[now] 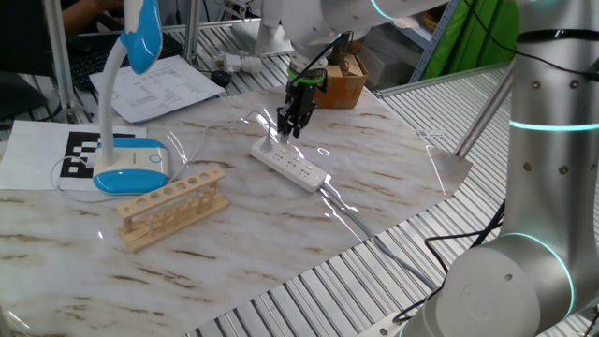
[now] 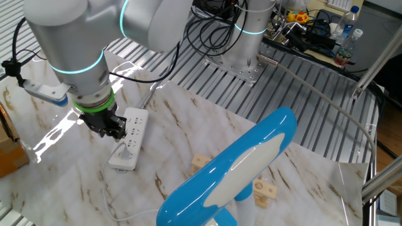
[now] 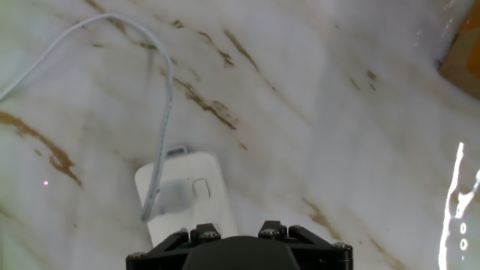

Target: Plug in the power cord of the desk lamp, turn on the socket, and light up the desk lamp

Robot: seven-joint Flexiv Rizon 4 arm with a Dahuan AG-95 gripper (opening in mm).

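White power cord (image 3: 161,135) is seen running onto the end of the socket (image 1: 290,165), at 2 o'clock of the wooden rack (image 1: 172,207); plugging appears done or nearly done. Gripper (image 1: 289,123) hovers above it, partly open. Switching and lighting the desk lamp (image 1: 131,103) remain.

No text, brand or number can be read in any view. The only sign is a black-and-white square marker (image 1: 91,154) printed on a white sheet (image 1: 28,150) on the counter (image 1: 281,234), beside the lamp base (image 1: 132,169). The papers (image 1: 168,86) behind the lamp carry printed lines, but they are too small to read.
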